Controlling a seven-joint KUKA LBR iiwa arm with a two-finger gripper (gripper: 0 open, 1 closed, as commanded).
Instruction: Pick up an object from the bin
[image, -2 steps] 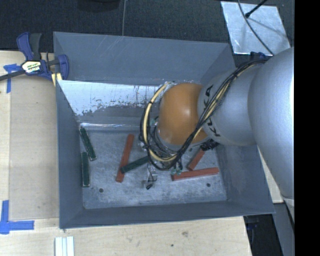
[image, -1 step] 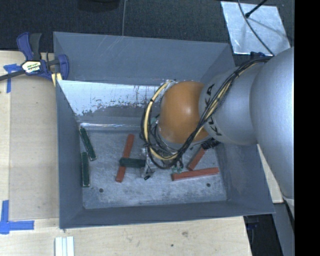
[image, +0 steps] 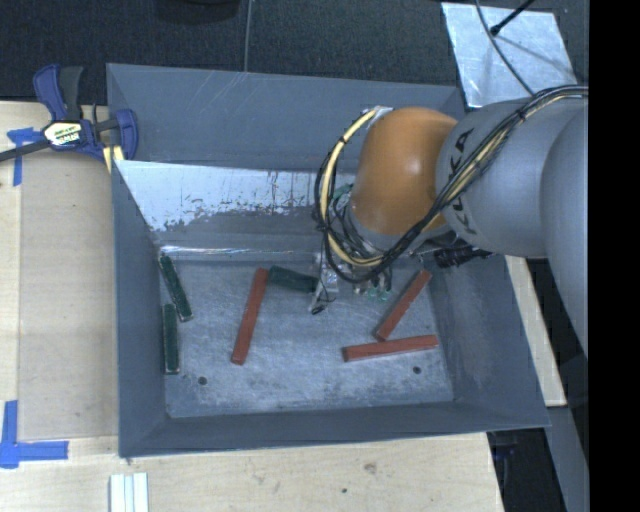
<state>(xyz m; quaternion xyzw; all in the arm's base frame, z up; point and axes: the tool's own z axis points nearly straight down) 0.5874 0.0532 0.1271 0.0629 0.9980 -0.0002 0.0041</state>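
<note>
Arm (image: 530, 190) comes in from the right: grey body, orange dome cover (image: 400, 170) at the wrist, yellow and black cables (image: 335, 215) looped round it. The gripper (image: 322, 292) hangs below the cover, low over the floor of the grey metal bin (image: 140, 380), in the back-middle part of the floor. Apart or together: cannot tell, since the tip is small and partly under the cables. Nearest thing is a short dark green flat stick (image: 290, 280), lying almost level across the view, close in front of the back wall. Its right end runs up to the gripper tip; whether they touch can't be made out, so no confirmed grasp. Left of the gripper is a long red-brown flat stick (image: 250, 315) on a steep diagonal, its top end near the green stick's left end. Right of the gripper are two more red-brown sticks. One is diagonal (image: 403, 305), with its upper end by the arm. The other is nearly level (image: 390, 348), just below the first one's lower end. By the left wall, well apart from the gripper, are two more dark green sticks. The upper one (image: 175, 288) is tilted and the lower one (image: 171, 338) runs straight down the view, with their ends close together.
</note>
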